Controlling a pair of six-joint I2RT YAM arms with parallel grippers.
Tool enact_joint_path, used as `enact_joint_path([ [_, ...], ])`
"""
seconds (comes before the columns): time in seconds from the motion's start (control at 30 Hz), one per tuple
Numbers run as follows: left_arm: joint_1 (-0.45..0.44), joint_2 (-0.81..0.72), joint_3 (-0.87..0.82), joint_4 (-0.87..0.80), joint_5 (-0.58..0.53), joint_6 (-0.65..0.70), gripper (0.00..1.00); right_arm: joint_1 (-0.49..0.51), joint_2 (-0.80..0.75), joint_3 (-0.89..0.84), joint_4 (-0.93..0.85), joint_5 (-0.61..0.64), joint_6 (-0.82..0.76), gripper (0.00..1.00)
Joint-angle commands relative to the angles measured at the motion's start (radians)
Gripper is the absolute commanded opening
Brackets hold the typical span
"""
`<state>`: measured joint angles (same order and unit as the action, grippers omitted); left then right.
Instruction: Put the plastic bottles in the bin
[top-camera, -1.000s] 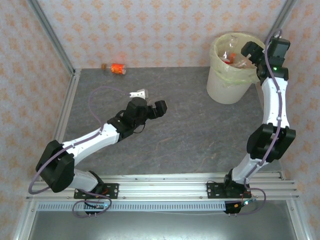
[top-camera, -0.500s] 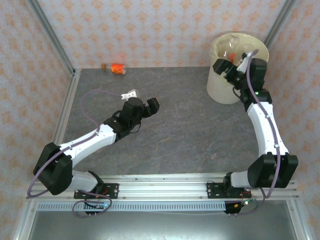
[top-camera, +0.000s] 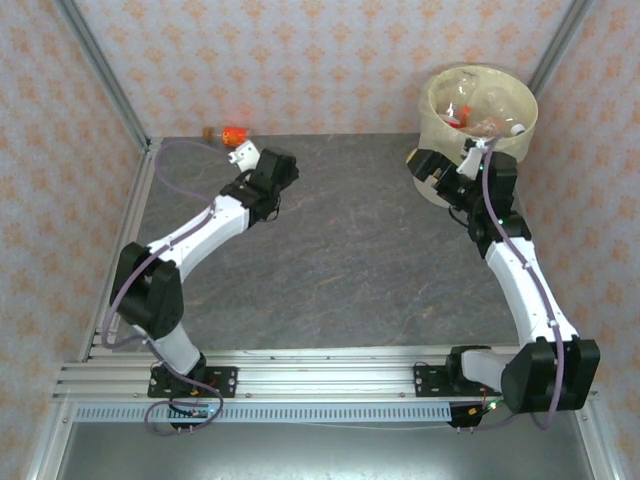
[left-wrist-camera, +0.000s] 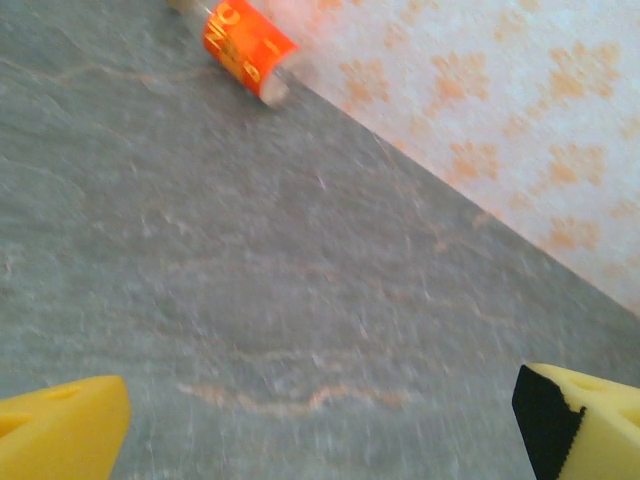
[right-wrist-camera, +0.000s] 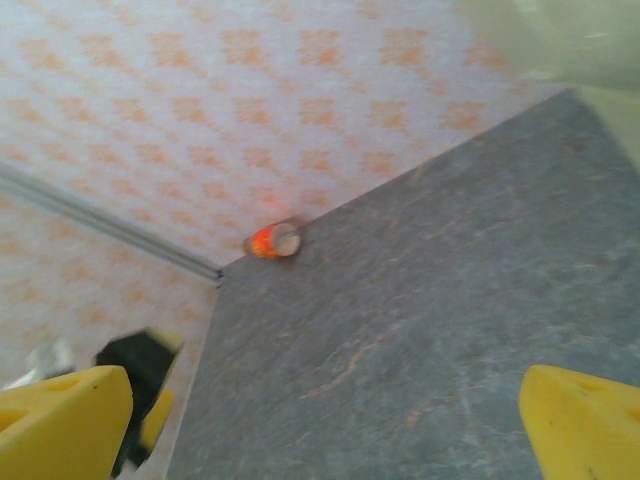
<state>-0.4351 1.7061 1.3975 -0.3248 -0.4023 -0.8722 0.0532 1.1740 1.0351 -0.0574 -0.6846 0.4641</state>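
From high above and behind the arm bases (top-camera: 190, 380), looking down over the whole table (top-camera: 350, 260) to the back wall (top-camera: 300, 60). From the left wrist, low and close over the tabletop, facing that wall. From the right wrist, tilted, farther off, looking leftward across the table. Shared by all three — the orange-labelled bottle (top-camera: 235, 133) at the wall's foot.

The left arm (top-camera: 195, 235) and the right arm (top-camera: 520, 280) are made of smooth white tubes with chunky black joints. A thin purple cable (top-camera: 185, 142) hangs behind each gripper. The left gripper (left-wrist-camera: 320, 400) and the right gripper (right-wrist-camera: 326, 395) have bright yellow foam fingers (left-wrist-camera: 60, 425). One left finger has a black toothed edge.
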Motion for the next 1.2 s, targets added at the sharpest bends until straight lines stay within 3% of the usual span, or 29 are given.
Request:
enact_joint_path([
  [0.0,0.049,0.068,0.11,-0.114,-0.095,-0.039,1.0,0.085,-0.013,-0.031,0.145,-0.045,0.001,0.99],
  [0.2,0.128,0.273,0.3,-0.132,-0.139,-0.06,1.0,0.195,0.093,-0.024,0.268,0.084,0.042,0.99],
  [0.4,0.209,0.533,0.612,-0.217,-0.072,-0.076,1.0,0.201,0.212,0.031,0.329,0.088,0.133,0.99],
  [0.67,0.279,0.834,0.978,-0.251,0.027,-0.014,0.97,0.201,0.278,0.079,0.292,0.106,0.127,0.99],
  [0.9,0.313,1.049,1.246,-0.173,0.111,0.063,0.94,0.201,0.324,0.091,0.29,0.128,0.127,0.99],
  [1.17,0.354,1.178,1.407,-0.186,0.169,0.044,0.87,0.201,0.36,0.1,0.281,0.133,0.123,0.99],
])
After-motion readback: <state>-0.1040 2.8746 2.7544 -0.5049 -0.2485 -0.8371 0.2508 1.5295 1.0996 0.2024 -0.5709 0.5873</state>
